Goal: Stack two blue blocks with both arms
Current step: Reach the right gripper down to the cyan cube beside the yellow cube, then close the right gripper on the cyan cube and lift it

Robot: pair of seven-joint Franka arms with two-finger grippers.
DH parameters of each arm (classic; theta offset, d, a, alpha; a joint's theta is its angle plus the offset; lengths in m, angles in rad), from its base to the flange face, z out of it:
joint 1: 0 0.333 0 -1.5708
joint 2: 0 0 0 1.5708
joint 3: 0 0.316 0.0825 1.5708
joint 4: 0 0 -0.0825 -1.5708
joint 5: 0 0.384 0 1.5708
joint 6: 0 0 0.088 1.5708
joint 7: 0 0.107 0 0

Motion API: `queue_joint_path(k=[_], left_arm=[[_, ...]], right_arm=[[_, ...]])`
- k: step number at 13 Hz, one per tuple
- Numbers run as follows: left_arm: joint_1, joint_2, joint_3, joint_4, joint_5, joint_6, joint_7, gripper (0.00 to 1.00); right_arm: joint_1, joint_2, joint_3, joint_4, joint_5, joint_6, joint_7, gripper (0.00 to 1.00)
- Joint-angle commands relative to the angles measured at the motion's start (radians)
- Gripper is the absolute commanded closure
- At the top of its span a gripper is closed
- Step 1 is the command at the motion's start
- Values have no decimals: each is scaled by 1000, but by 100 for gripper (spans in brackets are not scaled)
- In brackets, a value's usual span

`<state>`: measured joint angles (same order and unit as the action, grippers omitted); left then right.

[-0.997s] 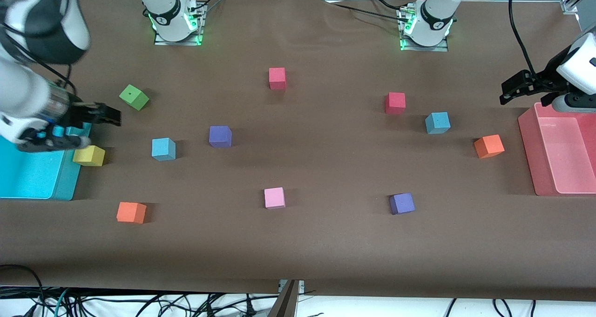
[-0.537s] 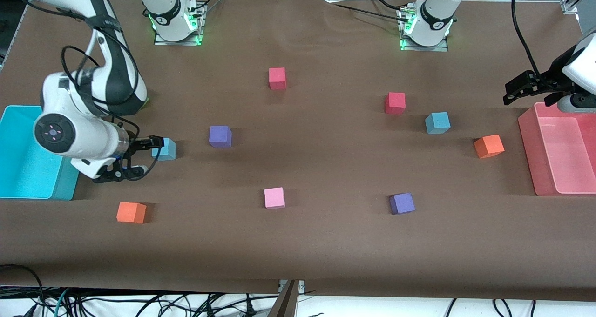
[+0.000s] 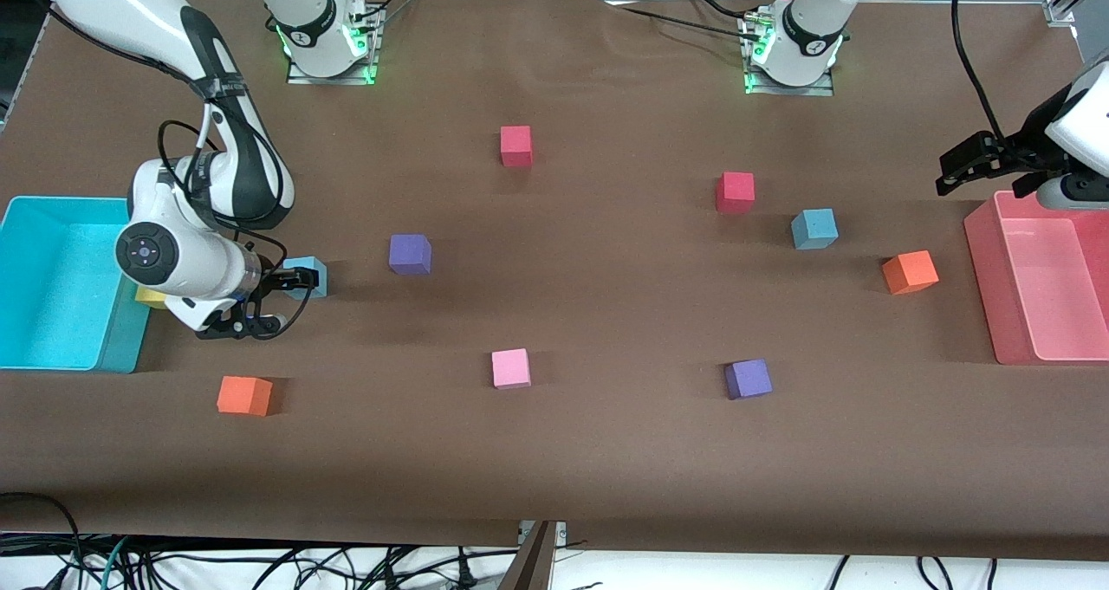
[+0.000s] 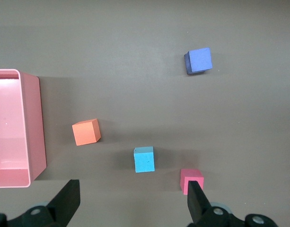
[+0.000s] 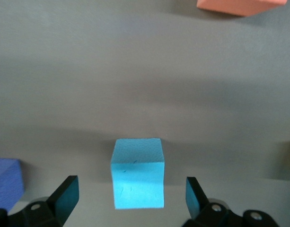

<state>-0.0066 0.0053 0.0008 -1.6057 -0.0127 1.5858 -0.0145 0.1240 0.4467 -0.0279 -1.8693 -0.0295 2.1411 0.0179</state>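
Observation:
One blue block (image 3: pixel 307 277) (image 5: pixel 137 172) lies toward the right arm's end of the table. My right gripper (image 3: pixel 290 298) (image 5: pixel 130 189) is coming down above it and open. In the right wrist view the block sits between the two fingers with a gap on each side. The other blue block (image 3: pixel 814 229) (image 4: pixel 144 159) lies toward the left arm's end, next to a red cube (image 3: pixel 736 191). My left gripper (image 3: pixel 962 170) (image 4: pixel 132 196) hangs open and empty by the pink bin (image 3: pixel 983 261), well away from that block.
A cyan bin (image 3: pixel 121 347) stands at the right arm's end, with a yellow cube (image 3: pixel 149 296) half hidden beside it. Purple cubes (image 3: pixel 410 254) (image 3: pixel 748 379), orange cubes (image 3: pixel 244 395) (image 3: pixel 910 271), a pink cube (image 3: pixel 511 368) and another red cube (image 3: pixel 515 145) are scattered about.
The right arm has come almost straight down over the blue block, its open fingers still above the block. The left arm has hardly moved.

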Motion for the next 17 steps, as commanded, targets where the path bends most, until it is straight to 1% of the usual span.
queue_joint_path(k=[1,6,17], left_arm=[[5,-1,-7,18,23,-18,-7,0],[5,-1,-5,18,23,-18,-7,0],[16,-1,-5,18,23,-20,-7,0]], right_arm=[[-9,-36,3,-67,20,51,16,0],[-24,-26,2,-108,29,79,83,0],[-15,36,3,-103,29,95,116,0]])
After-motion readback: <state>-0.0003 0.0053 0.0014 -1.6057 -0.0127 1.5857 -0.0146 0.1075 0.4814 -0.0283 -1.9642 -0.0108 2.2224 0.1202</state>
